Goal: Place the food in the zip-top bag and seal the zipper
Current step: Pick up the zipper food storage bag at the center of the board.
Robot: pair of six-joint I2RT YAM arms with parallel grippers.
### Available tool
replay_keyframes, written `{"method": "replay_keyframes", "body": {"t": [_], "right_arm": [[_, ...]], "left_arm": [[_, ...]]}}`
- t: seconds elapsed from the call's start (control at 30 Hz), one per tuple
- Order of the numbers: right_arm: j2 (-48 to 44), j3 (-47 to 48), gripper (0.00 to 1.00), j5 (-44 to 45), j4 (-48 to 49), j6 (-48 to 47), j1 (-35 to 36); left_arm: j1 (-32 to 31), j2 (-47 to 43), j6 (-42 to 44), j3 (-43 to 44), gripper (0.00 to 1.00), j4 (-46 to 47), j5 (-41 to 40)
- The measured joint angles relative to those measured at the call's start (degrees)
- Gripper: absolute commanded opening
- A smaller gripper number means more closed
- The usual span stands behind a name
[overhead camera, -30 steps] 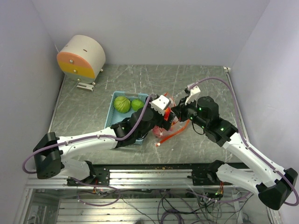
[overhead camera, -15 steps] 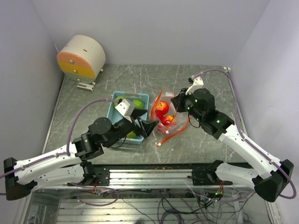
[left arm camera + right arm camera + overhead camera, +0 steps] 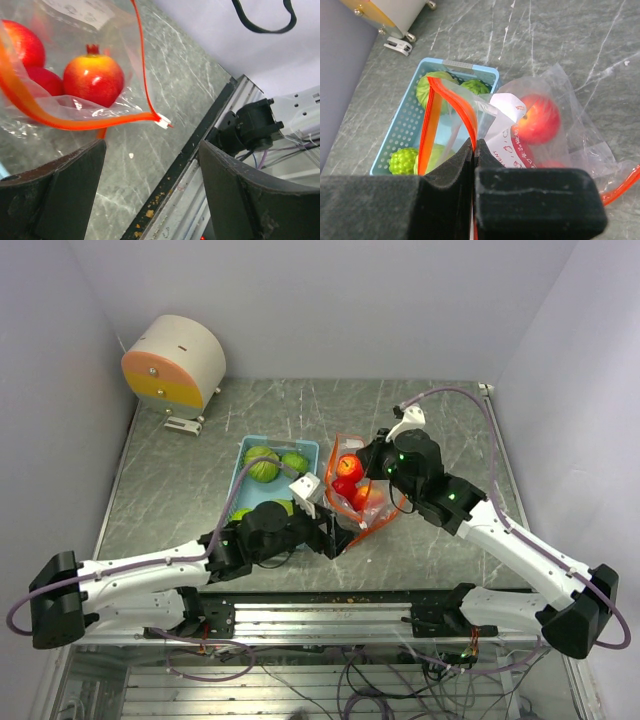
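Item: bag (image 3: 365, 510), clear, orange zipper strip, mouth unsealed, on the table (image 3: 180, 480) right of the tray (image 3: 405, 127).

Contents: red fruits (image 3: 347, 466) inside the bag. Green pieces (image 3: 404, 159) lie in the tray, outside the bag.

Right claw (image 3: 474, 147): jaws pinched tight on the bag's rim, lifting that edge so the mouth stands up towards the tray. The red fruits sit just beyond and below its fingertips.

Left claw (image 3: 152, 145): jaws wide, only table between them. The bag lies just ahead of its fingertips, the zipper strip's loose end nearest. Whether the strip touches a finger cannot be told.
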Motion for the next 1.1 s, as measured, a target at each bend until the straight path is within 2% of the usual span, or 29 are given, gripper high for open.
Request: {"method": "replay_keyframes", "body": {"t": [0.13, 0.23, 0.53, 0.7, 0.8, 0.9, 0.93, 1.0, 1.1], "right_arm": [[0.00, 0.07, 0.00, 1.22, 0.00, 0.24, 0.37], [0.00, 0.07, 0.00, 1.49, 0.02, 0.26, 0.39], [0.00, 0.07, 0.00, 1.60, 0.37, 0.24, 1.05], [0.00, 0.07, 0.00, 1.75, 0.39, 0.24, 1.70], [0.00, 0.07, 0.00, 2.08, 0.39, 0.24, 2.40], [0.00, 0.07, 0.00, 2.43, 0.37, 0.22, 2.99], [0.00, 0.07, 0.00, 2.56, 0.37, 0.22, 3.21], [0.00, 0.07, 0.00, 2.73, 0.35, 0.22, 3.63], [-0.13, 0.07, 0.00, 2.99, 0.33, 0.20, 4.09]], "left_arm": [[-2.19, 3.85, -1.29, 0.07, 0.87, 2.71, 0.48], [-3.34, 6.58, -2.03, 0.20, 0.91, 4.44, 0.55], [-3.82, 10.45, -3.61, 0.20, 0.98, 11.21, -2.51], [-3.82, 11.47, -5.03, 0.63, 0.94, 14.47, -6.40], [-3.85, 14.27, -5.86, 2.64, 0.87, 14.64, -8.07], [-3.87, 16.50, -6.80, 3.80, 0.75, 14.69, -9.11], [-3.87, 17.00, -7.15, 3.85, 0.66, 14.73, -9.62], [-3.87, 17.73, -7.63, 3.85, 0.42, 14.64, -10.47], [-3.87, 18.21, -8.15, 3.85, 0.22, 13.99, -11.85]]}}
